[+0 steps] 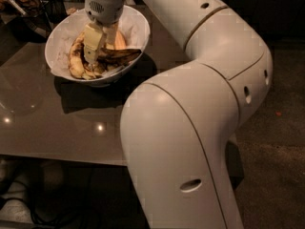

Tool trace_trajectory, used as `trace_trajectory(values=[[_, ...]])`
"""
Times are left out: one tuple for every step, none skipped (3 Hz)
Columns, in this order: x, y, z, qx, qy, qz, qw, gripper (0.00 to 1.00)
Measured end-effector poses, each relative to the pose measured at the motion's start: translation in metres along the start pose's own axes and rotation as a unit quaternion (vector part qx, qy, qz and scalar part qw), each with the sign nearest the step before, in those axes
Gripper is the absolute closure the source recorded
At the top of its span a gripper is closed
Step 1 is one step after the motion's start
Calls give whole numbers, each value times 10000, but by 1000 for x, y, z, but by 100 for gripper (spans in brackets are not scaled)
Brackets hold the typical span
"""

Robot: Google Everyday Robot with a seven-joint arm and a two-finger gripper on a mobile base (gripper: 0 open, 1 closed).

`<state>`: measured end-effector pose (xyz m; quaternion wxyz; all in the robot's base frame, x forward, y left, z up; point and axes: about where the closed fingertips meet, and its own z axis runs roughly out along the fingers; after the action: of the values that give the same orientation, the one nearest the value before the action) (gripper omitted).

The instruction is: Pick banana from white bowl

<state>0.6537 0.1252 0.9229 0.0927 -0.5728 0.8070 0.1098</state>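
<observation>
dim room, with a glossy brown table point(52, 123) catching small spots of light. near its far edge stands the white bowl point(141, 28), lined with crinkled paper. the robot's white arm point(205, 99) bends over the table, and the gripper point(101, 49) is down inside the bowl among the fruit. the banana point(123, 55), dark brown, lies in the bowl right against the gripper; whether the gripper is clamped on it cannot be told. yellower bananas point(75, 61) lie on the gripper's other side.
</observation>
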Motion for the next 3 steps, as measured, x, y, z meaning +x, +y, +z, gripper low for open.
trace_trajectory(values=[[0,-2,8,-28,86,15,10000,33],[2,-3,8,62,74,43,9999,51],[2,-2,8,63,73,43,9999,75]])
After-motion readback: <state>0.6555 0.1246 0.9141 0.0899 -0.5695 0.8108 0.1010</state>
